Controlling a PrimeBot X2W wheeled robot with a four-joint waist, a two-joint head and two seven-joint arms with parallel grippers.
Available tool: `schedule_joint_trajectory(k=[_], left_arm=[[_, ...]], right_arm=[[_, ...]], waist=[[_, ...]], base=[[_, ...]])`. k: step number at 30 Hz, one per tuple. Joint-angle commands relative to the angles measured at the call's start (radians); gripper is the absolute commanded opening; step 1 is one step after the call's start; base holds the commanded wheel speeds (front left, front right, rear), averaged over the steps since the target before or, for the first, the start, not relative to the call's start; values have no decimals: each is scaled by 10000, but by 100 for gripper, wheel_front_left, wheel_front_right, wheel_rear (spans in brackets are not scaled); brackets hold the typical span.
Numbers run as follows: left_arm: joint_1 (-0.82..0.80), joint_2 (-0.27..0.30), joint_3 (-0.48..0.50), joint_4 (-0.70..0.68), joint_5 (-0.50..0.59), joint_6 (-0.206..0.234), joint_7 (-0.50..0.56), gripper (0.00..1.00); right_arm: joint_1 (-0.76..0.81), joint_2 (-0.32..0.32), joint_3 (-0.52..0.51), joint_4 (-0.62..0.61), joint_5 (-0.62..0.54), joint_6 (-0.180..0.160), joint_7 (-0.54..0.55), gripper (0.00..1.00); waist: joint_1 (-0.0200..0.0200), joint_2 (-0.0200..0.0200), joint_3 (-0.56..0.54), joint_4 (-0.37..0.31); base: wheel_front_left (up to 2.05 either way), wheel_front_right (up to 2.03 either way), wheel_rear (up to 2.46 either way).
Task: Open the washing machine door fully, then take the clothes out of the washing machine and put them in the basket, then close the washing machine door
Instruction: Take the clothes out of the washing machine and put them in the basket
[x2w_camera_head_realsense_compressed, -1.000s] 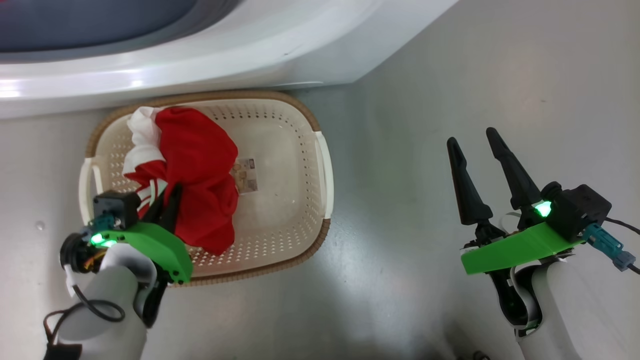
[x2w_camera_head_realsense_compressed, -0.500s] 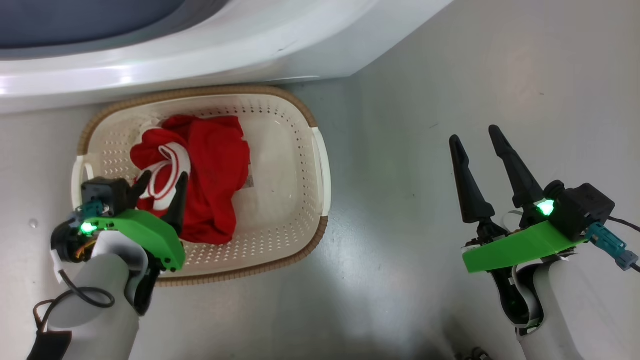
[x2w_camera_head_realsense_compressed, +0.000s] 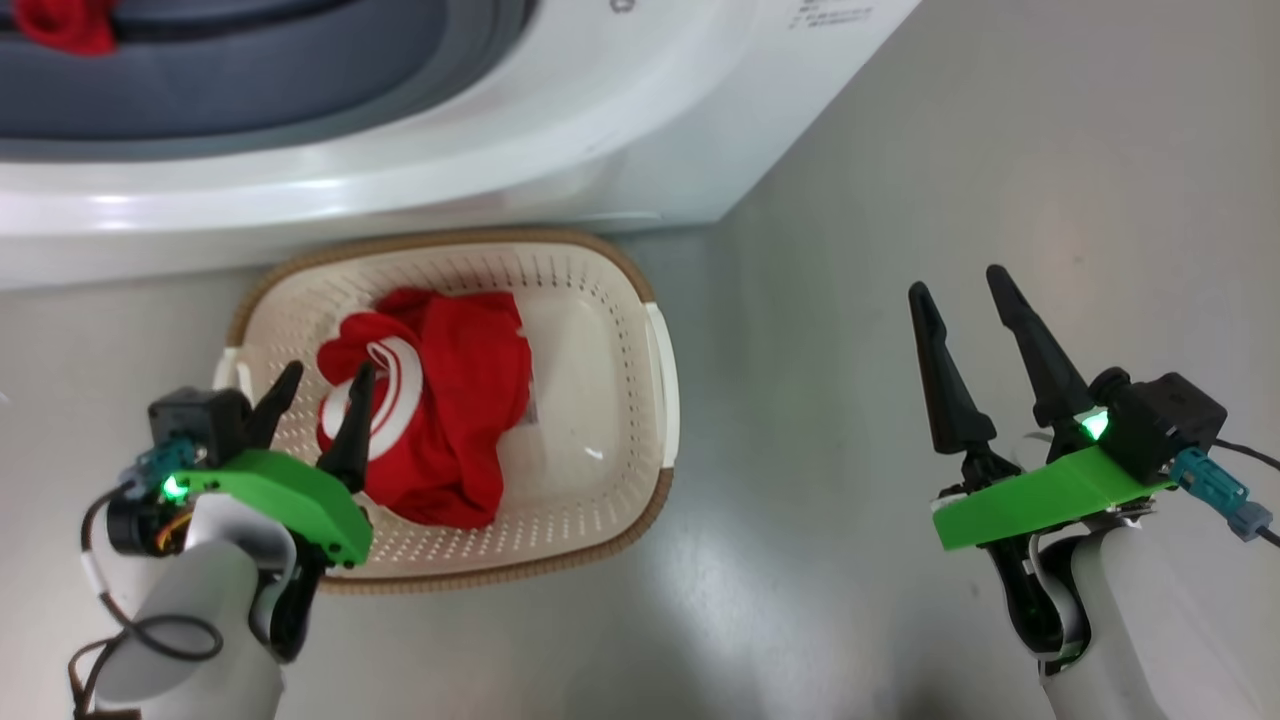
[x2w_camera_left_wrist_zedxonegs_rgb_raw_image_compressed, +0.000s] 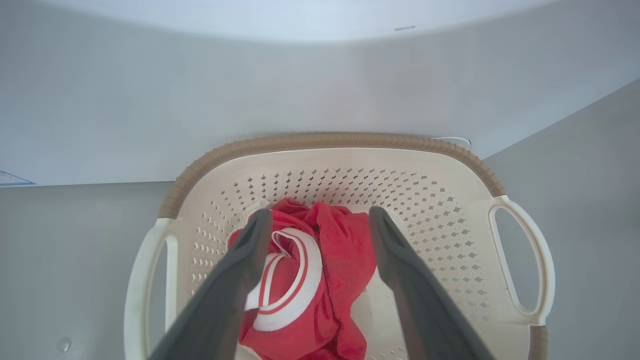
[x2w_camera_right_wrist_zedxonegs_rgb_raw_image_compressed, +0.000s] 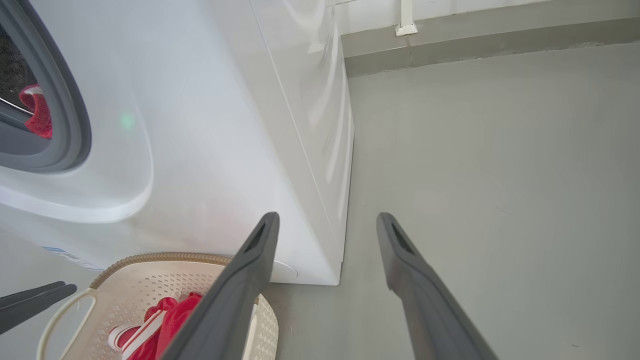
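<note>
Slumping red clothes (x2w_camera_head_realsense_compressed: 445, 410), perforated plastic basket (x2w_camera_head_realsense_compressed: 622, 400)

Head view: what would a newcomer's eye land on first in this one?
The bright red garment bunched in the cream basket on the floor, with the left end effector open above it. Next, a second red piece inside the washing machine opening at upper left. The right end effector hangs open over bare floor at right.
</note>
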Motion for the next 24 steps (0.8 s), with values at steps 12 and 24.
schedule_joint_trajectory(k=[12, 24], left_arm=[[1599, 1, 1700, -1562, 1125, -54, -53, 100], [3204, -360, 2807, -3354, 2138, -54, -53, 100]], right_arm=[[968, 7, -27, 250, -169, 48, -65, 100], [1967, 7, -240, 485, -234, 48, -65, 100]], waist=[[0, 0, -2127, 400], [0, 0, -3964, 574]], base=[[0, 0, 0], [0, 0, 0]])
